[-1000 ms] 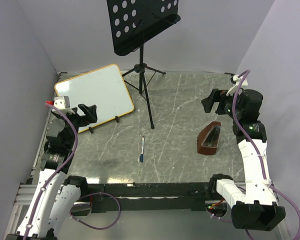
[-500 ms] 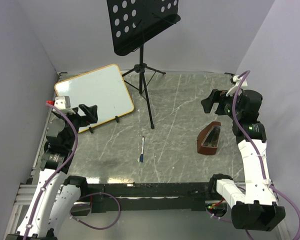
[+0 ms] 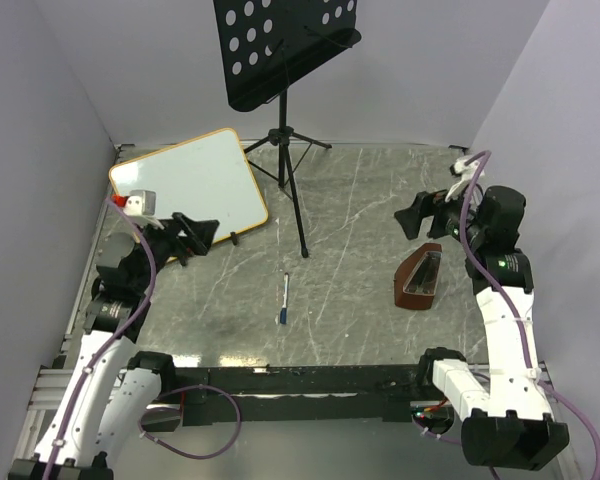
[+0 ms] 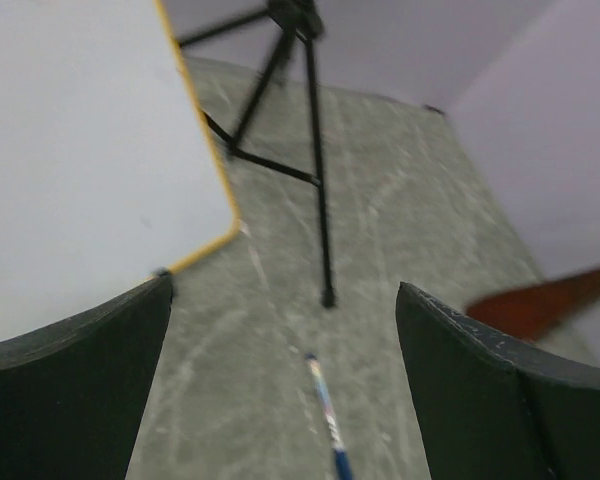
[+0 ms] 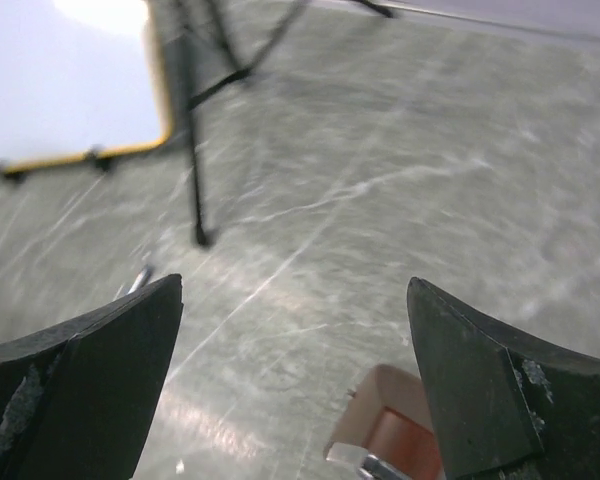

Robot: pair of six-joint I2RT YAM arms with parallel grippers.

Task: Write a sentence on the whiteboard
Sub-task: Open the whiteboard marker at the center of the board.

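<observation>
The whiteboard (image 3: 188,188), white with a thin orange frame, leans on small feet at the back left of the table; its face is blank and no sentence shows on it. It fills the upper left of the left wrist view (image 4: 80,150) and shows far left in the right wrist view (image 5: 70,80). A blue-capped marker (image 3: 284,298) lies on the table mid-front, and in the left wrist view the marker (image 4: 325,415) is ahead of the jaws. My left gripper (image 3: 202,235) hangs open by the board's lower edge. My right gripper (image 3: 420,215) is open at the right, holding nothing.
A black music stand (image 3: 285,45) rises at the back centre, its tripod leg (image 3: 298,200) coming down right of the board. A brown wedge-shaped holder (image 3: 420,277) sits on the table under the right gripper, also low in the right wrist view (image 5: 400,440). Walls close both sides.
The left gripper has swung right and forward, now pointing toward the table's middle. The right gripper has tipped forward and shifted slightly left. Marker and board have not moved.
</observation>
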